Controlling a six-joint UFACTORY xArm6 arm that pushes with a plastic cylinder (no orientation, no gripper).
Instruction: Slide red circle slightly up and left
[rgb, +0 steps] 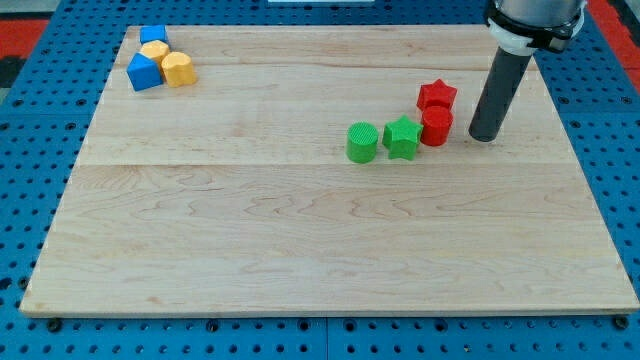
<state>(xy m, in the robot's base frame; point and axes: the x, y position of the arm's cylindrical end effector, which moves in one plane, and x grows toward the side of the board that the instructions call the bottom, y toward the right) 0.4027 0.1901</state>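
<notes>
The red circle (436, 127) stands on the wooden board right of centre. It touches the green star (402, 137) on its left and sits just below the red star (437, 96). A green circle (362, 142) stands left of the green star. My tip (484, 136) rests on the board a short way to the right of the red circle, apart from it. The dark rod rises from the tip to the view's top right.
Two blue blocks (146, 71) (153, 36) and two yellow blocks (178, 69) (155, 50) cluster at the board's top left corner. The board (300, 240) lies on a blue perforated table.
</notes>
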